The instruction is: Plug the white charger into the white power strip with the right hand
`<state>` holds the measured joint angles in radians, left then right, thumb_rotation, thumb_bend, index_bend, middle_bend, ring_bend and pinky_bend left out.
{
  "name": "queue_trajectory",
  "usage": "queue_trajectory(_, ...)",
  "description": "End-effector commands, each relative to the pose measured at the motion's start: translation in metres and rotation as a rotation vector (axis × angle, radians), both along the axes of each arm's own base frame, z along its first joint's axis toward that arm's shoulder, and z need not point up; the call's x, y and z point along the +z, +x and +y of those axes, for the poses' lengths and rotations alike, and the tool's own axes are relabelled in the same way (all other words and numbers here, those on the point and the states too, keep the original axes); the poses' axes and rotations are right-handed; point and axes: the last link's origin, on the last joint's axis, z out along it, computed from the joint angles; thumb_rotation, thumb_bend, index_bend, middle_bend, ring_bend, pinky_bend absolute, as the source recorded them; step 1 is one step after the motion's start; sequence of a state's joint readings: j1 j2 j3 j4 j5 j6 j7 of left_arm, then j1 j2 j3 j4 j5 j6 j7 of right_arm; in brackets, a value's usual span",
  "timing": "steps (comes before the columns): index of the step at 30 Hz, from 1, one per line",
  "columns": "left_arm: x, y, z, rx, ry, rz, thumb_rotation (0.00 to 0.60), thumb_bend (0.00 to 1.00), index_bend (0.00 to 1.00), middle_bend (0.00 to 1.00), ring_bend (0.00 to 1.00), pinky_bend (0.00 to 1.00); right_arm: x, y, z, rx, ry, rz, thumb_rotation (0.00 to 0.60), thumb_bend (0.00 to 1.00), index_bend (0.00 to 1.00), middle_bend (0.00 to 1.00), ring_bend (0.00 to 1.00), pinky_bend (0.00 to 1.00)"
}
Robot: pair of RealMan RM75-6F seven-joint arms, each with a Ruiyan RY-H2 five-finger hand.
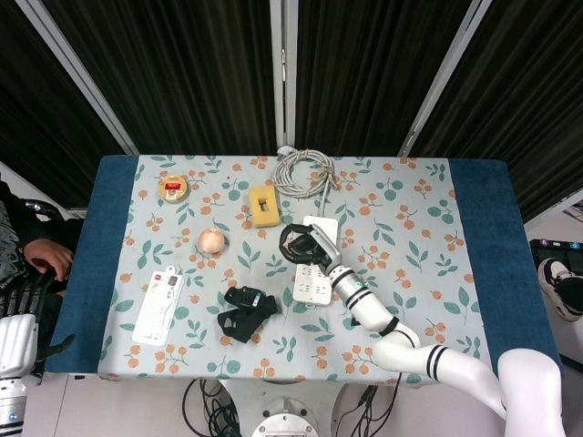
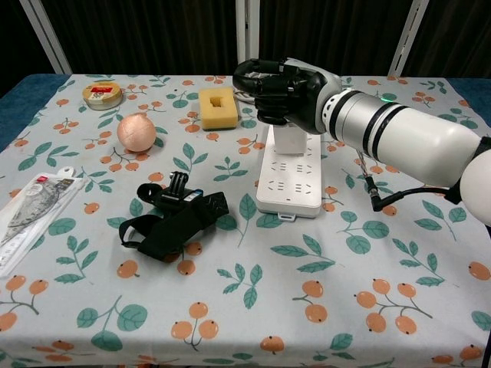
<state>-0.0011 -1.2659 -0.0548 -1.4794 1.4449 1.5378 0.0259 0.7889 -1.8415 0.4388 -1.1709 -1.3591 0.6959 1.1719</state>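
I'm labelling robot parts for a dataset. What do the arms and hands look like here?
The right hand is black, on a glossy white cylindrical forearm with black bands, a small green light and a thin black cable beneath. The left hand is black too, on a white ribbed forearm.

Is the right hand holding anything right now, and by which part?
Cannot be told. The right hand is curled over the charger on the power strip, hiding any contact.

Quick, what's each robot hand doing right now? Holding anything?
Right robot hand: fingers curled over the white charger on the power strip; grip cannot be told.
Left robot hand: at the table edge, state unclear.
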Motion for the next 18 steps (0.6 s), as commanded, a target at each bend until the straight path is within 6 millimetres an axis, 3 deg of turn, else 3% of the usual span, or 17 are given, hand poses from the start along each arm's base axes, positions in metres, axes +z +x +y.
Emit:
queue_trajectory(1, -0.001, 0.000, 0.000, 0.001, -0.002, -0.001, 0.600, 0.00, 0.09, 0.03, 0.00, 0.00, -0.002, -0.006, 0.000, -0.002, -0.001, -0.001, 0.600, 0.85, 1.00, 1.00, 0.99, 0.95)
queue_trajectory(18, -0.003, -0.002, 0.001, 0.005, -0.008, -0.004, 0.600, 0.00, 0.09, 0.03, 0.00, 0.00, -0.004, -0.022, 0.003, -0.010, -0.012, 0.007, 0.600, 0.86, 1.00, 1.00, 0.99, 0.95)
